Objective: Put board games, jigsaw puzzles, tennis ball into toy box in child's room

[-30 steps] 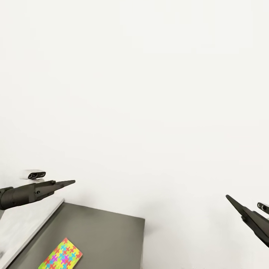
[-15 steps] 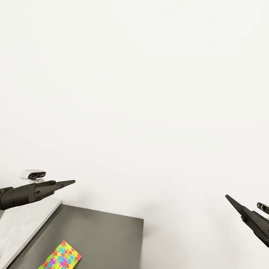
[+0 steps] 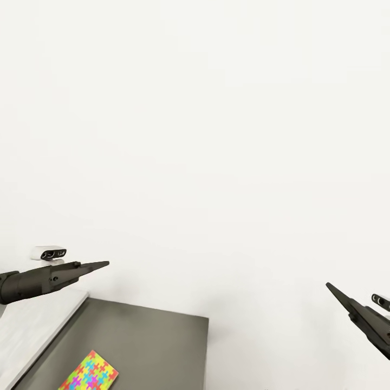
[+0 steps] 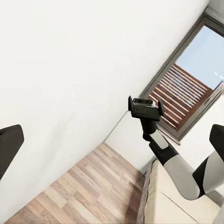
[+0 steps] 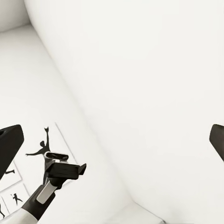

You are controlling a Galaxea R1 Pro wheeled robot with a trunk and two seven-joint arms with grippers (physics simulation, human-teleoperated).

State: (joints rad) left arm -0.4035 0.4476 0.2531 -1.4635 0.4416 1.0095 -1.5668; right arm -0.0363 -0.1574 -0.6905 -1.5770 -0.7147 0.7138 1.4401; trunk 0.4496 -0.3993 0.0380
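Bright, even light, soft shadows, sharp

The wall (image 3: 216, 135) is plain matt white, smooth like painted plaster, no sheen at all; the table's lower section (image 3: 157, 336) is a flat dark grey, matt and smooth, while its raised top (image 3: 38, 325) is pale grey with a faint mottled, stone-ish look; the jigsaw puzzle (image 3: 89, 372) looks like thin printed card, bright and slightly glossy; the left gripper (image 3: 103, 264) and right gripper (image 3: 331, 288) are dark matt plastic or metal, hard to say which; from the left wrist, the floor (image 4: 88, 186) is wood plank with visible grain, satin finish; the window (image 4: 186, 88) has a dark frame and reddish wooden slats.
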